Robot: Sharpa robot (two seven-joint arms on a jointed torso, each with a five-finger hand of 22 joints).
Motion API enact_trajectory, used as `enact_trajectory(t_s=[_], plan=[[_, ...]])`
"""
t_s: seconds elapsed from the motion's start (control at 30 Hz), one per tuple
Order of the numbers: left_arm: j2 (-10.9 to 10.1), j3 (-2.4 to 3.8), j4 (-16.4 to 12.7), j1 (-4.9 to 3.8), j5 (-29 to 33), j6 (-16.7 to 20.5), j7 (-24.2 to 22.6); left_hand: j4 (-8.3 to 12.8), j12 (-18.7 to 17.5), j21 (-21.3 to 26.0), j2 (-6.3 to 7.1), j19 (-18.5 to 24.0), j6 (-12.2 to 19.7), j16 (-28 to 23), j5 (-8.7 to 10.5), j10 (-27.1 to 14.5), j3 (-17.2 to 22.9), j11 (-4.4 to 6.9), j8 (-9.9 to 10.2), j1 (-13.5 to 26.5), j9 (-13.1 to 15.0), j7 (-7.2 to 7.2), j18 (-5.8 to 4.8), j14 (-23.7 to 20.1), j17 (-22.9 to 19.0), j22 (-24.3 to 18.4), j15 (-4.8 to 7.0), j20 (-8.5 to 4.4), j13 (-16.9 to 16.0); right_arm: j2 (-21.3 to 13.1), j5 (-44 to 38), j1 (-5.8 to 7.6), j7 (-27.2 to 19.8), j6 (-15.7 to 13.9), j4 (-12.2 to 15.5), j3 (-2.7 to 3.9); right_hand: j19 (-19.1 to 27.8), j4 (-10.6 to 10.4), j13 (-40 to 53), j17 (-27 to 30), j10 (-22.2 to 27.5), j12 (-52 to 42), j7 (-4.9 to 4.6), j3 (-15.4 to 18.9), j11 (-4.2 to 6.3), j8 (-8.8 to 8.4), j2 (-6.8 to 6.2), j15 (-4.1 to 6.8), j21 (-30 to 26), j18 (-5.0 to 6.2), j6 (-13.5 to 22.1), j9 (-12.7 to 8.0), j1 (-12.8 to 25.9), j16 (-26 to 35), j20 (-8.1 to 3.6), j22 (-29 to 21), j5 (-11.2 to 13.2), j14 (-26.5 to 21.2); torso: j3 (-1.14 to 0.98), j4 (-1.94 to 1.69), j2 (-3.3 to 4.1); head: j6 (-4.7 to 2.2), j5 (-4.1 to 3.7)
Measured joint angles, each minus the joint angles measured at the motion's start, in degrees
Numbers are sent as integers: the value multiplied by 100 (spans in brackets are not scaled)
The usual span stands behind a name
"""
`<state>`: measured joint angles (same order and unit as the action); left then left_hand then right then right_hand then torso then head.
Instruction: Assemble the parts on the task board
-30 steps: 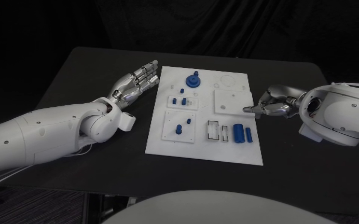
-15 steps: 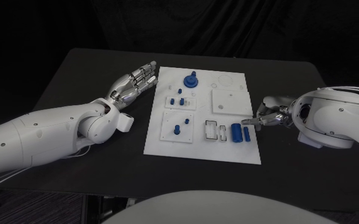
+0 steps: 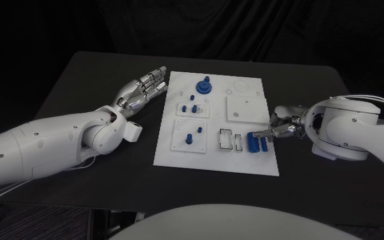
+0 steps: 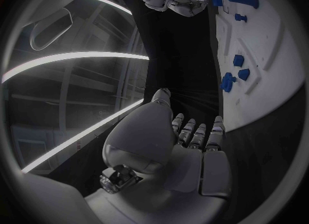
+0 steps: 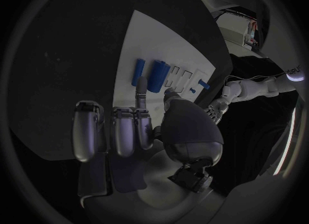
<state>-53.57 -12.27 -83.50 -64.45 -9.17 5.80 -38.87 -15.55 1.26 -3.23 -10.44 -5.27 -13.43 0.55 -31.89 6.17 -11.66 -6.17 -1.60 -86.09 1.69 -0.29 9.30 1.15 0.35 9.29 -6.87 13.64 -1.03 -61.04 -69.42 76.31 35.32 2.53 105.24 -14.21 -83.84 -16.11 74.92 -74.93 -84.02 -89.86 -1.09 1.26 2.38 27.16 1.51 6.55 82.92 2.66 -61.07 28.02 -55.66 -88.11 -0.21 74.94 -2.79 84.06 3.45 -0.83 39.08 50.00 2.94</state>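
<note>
head view: right hand (image 3: 282, 124) beside blue parts (image 3: 257, 142)

robot lab: black table (image 3: 96, 84), black backdrop curtain (image 3: 224, 12), white task board (image 3: 232, 162).

dim scene, black backdrop; white task board (image 3: 217, 120) brightest; wrist views fisheye-bent, dark-rimmed, light streaks.

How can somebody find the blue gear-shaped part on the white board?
Start at the task board in the middle of the black table, then go to its far edge. The gear-shaped part stands there, left of centre. It alone is round with a peg on top; other blue parts are small pegs or bars.
</note>
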Motion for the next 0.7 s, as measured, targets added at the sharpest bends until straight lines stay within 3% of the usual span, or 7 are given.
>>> enact_trajectory(t_s=[0.7], plan=[[18,0,22,23,0,-91,0,31,0,-31,-22,-41,-92,0,-21,80,32,-80,0,-22,8,91,1,41,3,52,-41,41,-13,264,-10,-161,-98,-79,-170,0,0,103,-1,1,0,0,-20,0,0,-53,-4,0,-61,1,61,81,-240,0,0,-1,0,0,4,3,2,0,27]])
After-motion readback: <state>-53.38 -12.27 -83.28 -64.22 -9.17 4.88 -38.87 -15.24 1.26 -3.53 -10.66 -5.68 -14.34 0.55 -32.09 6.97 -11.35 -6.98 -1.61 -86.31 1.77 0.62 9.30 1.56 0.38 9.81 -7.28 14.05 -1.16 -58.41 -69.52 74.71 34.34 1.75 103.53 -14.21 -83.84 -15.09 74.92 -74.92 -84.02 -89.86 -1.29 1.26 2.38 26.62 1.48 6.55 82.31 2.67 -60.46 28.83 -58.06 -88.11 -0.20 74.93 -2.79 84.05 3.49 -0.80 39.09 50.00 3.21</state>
